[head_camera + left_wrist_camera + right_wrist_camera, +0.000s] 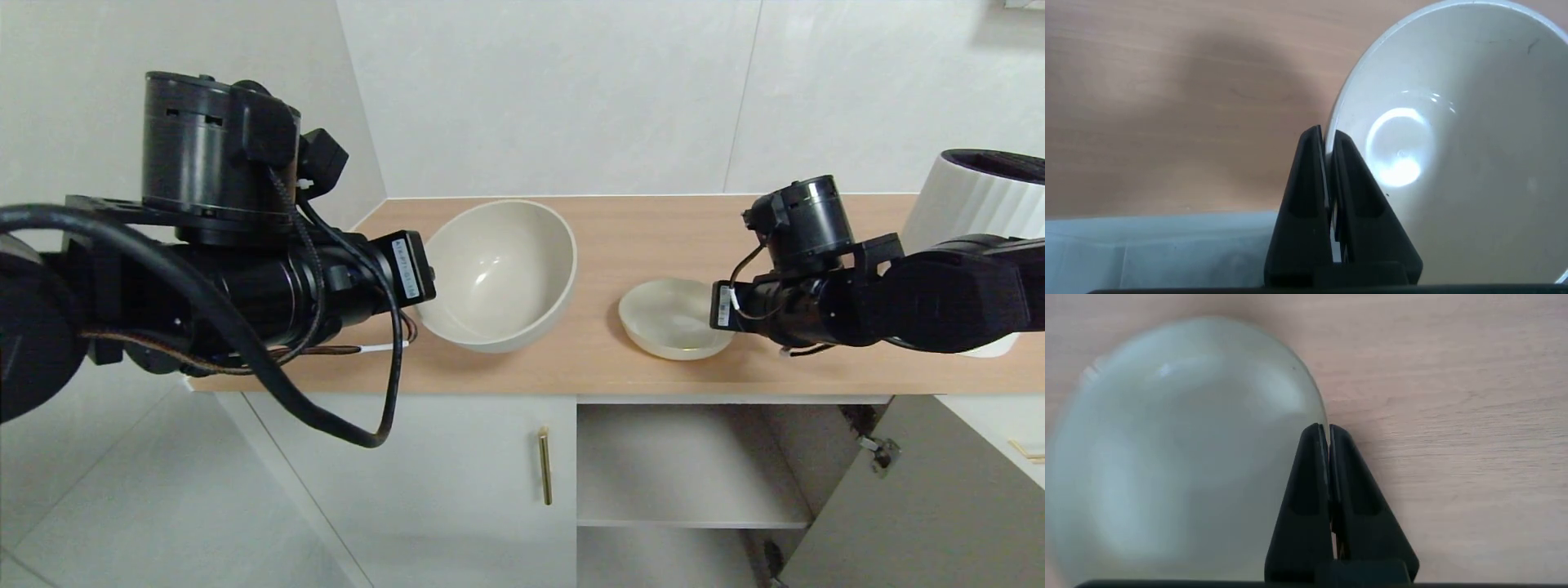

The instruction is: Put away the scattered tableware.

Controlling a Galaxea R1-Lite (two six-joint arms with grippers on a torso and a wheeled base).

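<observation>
The task looks barely begun: both pieces are on the desk (pixel 637 237), neither put away. At centre left of the head view the large bowl (pixel 498 273) stands tilted, its rim pinched by the left end effector (pixel 1327 137). At centre right the small shallow dish (pixel 673 317) lies flat, its right-hand edge clamped by the right end effector (pixel 1328 434). The open cabinet shelf (pixel 669 469) at lower right seems the likely destination; lifting and carrying both remain.
</observation>
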